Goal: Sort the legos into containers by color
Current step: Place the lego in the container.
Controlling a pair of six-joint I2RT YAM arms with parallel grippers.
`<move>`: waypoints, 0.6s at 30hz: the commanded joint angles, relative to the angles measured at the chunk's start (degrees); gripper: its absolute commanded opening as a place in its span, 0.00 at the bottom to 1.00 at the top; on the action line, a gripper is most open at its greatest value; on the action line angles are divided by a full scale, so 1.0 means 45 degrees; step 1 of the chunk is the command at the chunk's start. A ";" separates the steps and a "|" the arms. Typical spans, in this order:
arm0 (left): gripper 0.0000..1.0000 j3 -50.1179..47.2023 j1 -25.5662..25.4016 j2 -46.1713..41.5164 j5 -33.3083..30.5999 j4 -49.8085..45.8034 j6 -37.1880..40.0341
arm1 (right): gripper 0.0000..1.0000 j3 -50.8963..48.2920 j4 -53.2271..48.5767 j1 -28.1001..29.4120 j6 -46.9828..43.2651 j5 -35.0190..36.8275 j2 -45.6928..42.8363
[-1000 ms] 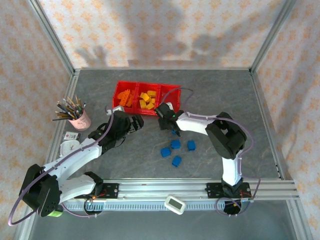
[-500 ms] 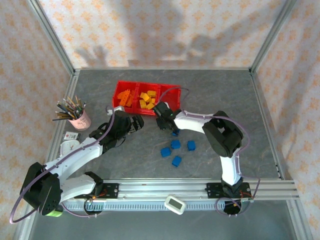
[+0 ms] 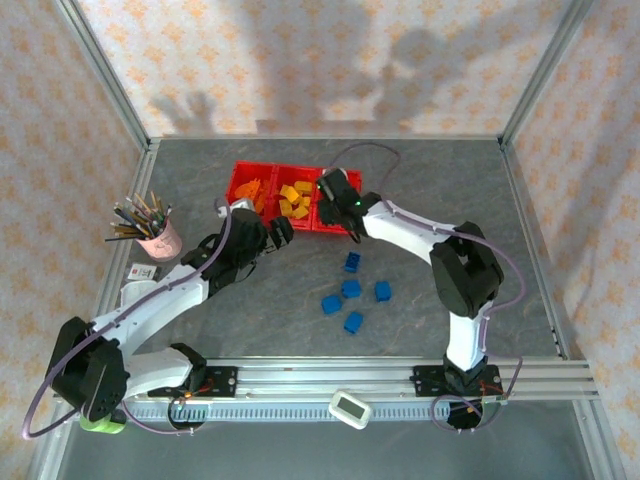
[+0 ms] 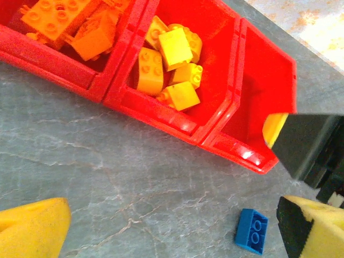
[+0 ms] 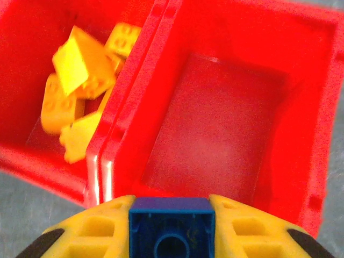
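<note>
My right gripper [image 5: 171, 214] is pinching a small dark-blue brick [image 5: 172, 230], its round hollow facing me, at the near rim of the rightmost red bin [image 5: 226, 134]; my left gripper [image 4: 172, 228] is spread wide

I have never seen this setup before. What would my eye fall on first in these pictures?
First, the bright red tray of three bins at the far middle of the table, with orange bricks in its left bin and yellow bricks in the middle one. Next, the right tool, shut on a blue brick above the empty right bin. Five more blue bricks lie loose nearer the arms.
</note>
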 commanded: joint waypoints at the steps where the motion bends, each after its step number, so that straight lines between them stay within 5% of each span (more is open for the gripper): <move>1: 0.99 0.0737 0.0109 0.0493 0.0138 0.0439 0.0403 | 0.31 0.0924 -0.0389 -0.0156 0.0007 0.0904 0.0861; 10: 0.99 0.1444 0.0137 0.1023 0.0145 0.0675 0.0570 | 0.49 0.2987 -0.1110 -0.0513 -0.0241 0.1383 0.2081; 18: 0.99 0.1190 0.0139 0.0524 0.0239 0.0567 0.0668 | 0.62 0.0877 -0.0517 -0.0513 0.0219 0.0532 -0.0078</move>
